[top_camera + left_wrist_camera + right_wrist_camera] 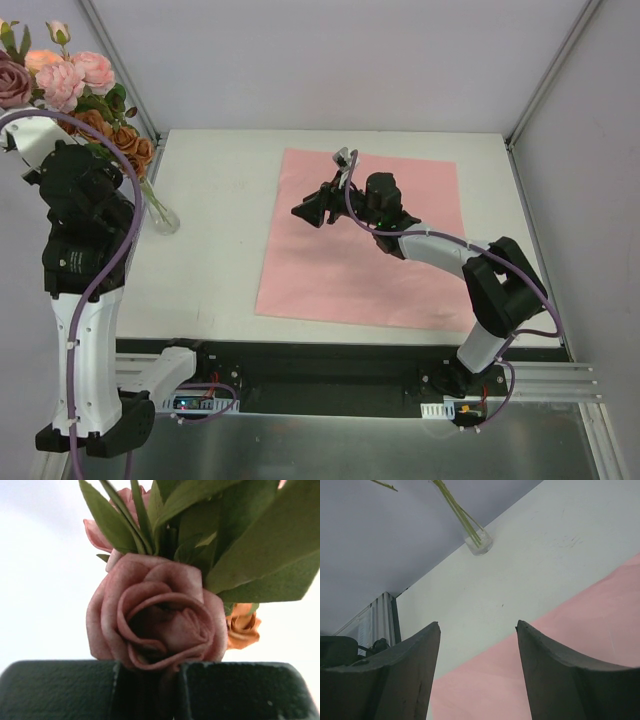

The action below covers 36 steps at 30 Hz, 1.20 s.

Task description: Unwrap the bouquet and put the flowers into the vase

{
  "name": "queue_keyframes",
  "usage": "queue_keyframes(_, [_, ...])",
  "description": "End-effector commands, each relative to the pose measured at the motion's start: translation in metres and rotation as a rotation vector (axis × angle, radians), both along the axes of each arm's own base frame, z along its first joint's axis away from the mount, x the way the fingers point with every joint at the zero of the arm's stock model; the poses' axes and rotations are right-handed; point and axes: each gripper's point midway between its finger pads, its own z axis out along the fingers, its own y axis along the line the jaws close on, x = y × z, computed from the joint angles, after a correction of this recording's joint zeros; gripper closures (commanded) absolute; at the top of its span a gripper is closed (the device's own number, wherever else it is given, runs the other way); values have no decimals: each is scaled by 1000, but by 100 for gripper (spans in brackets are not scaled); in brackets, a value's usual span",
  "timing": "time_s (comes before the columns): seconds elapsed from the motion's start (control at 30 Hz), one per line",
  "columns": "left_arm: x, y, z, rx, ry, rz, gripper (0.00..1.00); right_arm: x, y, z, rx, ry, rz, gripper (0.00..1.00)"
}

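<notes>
The flowers [70, 80], pink, peach and rust-orange blooms with green leaves, stand up at the far left, their thin stems [457, 510] reaching down into the small clear vase [163, 218] on the table's left edge. My left gripper [150, 667] is shut on the flowers' stems just under a mauve-pink rose [155, 617]. In the top view this gripper shows just below the blooms. My right gripper [310, 212] hovers open over the left part of the flat pink paper [370, 260], with nothing between its fingers [410, 655]. The vase [479, 544] shows far off in the right wrist view.
The white table [220, 270] ends at a black strip along the near edge. Grey walls and metal frame posts [120, 70] close in the back and sides. The left arm's purple cable [115, 260] loops beside the vase.
</notes>
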Motion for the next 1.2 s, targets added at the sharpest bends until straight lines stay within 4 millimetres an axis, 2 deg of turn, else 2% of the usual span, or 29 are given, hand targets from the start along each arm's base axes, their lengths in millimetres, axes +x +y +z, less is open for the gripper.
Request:
queue_keyframes(0.0, [-7,15,42,-25,-157,115,100,0,2,22,53,-61,18,35])
queue_keyframes(0.03, [0,17,41,-26,-145,134,100,0,2,22,54,-60,20,35])
queue_keyframes(0.3, [13,24,56,-67,-206,184,100,2,1,22,53,-61,19,35])
queue_keyframes(0.73, [40,23,37,-106,-177,185,100,3,2,19,50,-55,23,35])
queue_keyframes(1.17, [47,23,8,-135,-132,206,100,4,4,16,48,-46,24,35])
